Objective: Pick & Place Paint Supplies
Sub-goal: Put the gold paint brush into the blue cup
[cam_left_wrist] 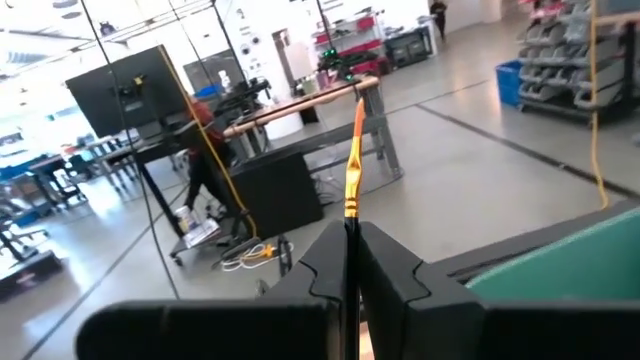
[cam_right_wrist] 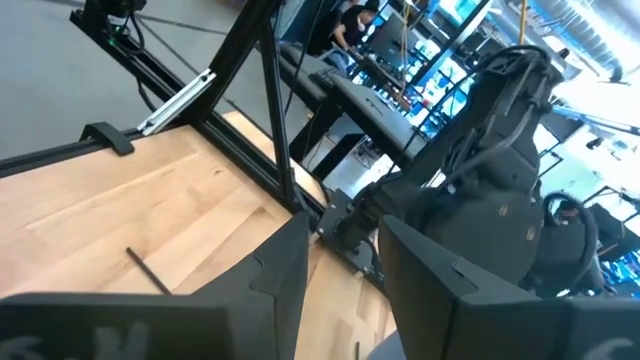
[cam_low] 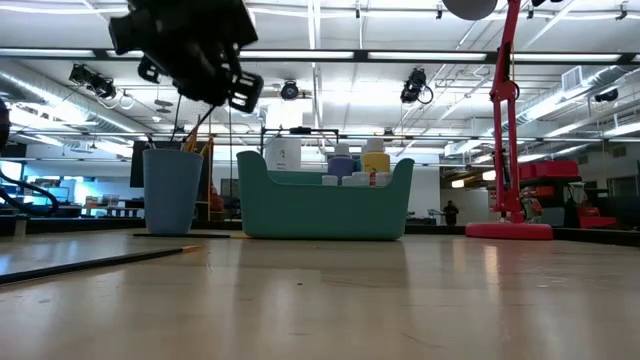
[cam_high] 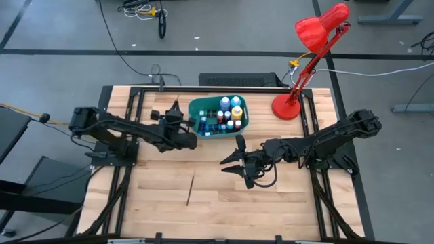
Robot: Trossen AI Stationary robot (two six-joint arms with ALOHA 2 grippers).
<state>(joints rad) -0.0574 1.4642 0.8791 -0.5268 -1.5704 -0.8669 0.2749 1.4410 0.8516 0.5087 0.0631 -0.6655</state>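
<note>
My left hand [cam_left_wrist: 350, 262] pinches a brush [cam_left_wrist: 353, 170] beside the bin [cam_high: 196, 108], where the bottles [cam_high: 227, 114] already sit. My right hand [cam_high: 234, 165] waits spread. Two brushes remain on the counter [cam_high: 203, 210].

Both arms showing matte black, jointed tubular links with boxy housings, black cables trailing beside the wooden table [cam_high: 224, 196]. Left gripper [cam_left_wrist: 352, 262] and right gripper [cam_right_wrist: 340, 262] showing angular, faceted black plastic fingers.
</note>
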